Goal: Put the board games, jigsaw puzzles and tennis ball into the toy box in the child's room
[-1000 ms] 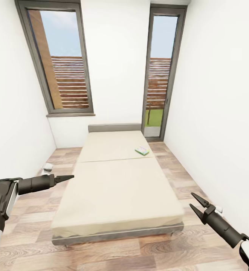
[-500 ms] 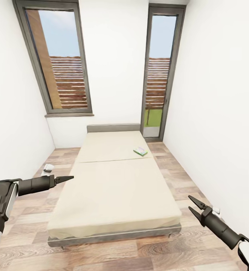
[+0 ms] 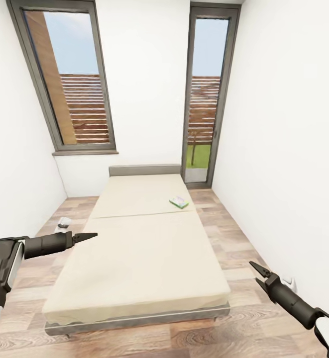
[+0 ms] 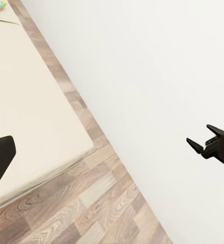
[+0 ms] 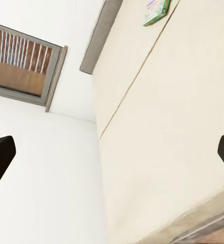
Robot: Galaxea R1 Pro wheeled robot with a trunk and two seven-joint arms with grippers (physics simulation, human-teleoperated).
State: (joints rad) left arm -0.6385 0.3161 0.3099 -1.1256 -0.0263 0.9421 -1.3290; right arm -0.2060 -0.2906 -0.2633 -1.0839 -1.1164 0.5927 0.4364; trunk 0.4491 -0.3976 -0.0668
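Board game point(image 3: 179, 201) lid print unreadable.

My left arm comes in from the lower left of the head frame, forearm level, its slim black left gripper point(image 3: 87, 235) pointing right with the fingers open, seen edge-on. My right arm rises from the lower right corner, and its black right gripper point(image 3: 257, 276) aims up-left with the two fingers spread apart.
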